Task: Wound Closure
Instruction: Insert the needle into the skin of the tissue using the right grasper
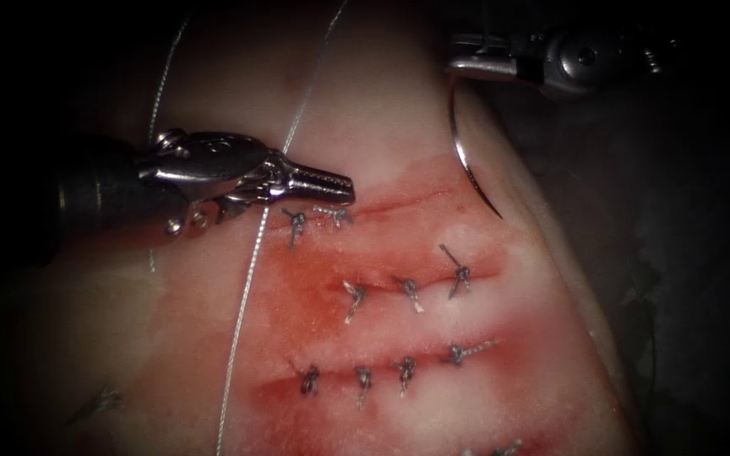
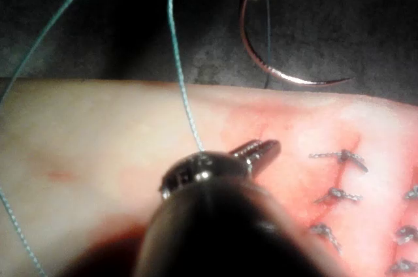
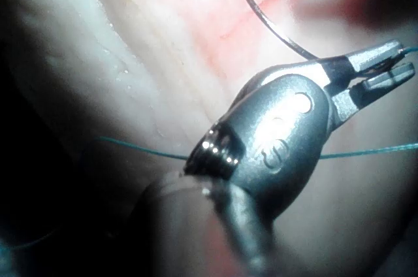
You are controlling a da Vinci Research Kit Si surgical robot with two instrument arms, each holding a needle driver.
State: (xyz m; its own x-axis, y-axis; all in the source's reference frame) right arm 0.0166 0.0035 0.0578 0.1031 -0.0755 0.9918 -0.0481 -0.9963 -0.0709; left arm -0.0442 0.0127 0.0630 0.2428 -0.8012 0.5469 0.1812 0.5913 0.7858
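My right tool point(image 1: 466, 57) is at the top right, its jaws shut on the curved needle point(image 1: 460, 148) near its thread end. The needle hangs free over the tissue's right edge, out of the tissue, with its point point(image 1: 498, 214) down. It also shows in the left wrist view as the needle point(image 2: 261, 61), and at the right tool's jaws point(image 3: 379, 68). My left tool point(image 1: 331, 186) lies on the left side, jaws shut with nothing seen in them, tips just above the top cut point(image 1: 399, 207). The thread point(image 1: 251, 270) runs from the top down past the left tool's wrist.
The tissue point(image 1: 382, 110) carries three stained cuts crossed by several knotted stitches point(image 1: 407, 291), two of them just below the left tool's tips point(image 1: 297, 224). Red fluid point(image 1: 314, 295) spreads around the cuts. The tissue drops off into dark at the right edge point(image 1: 585, 287).
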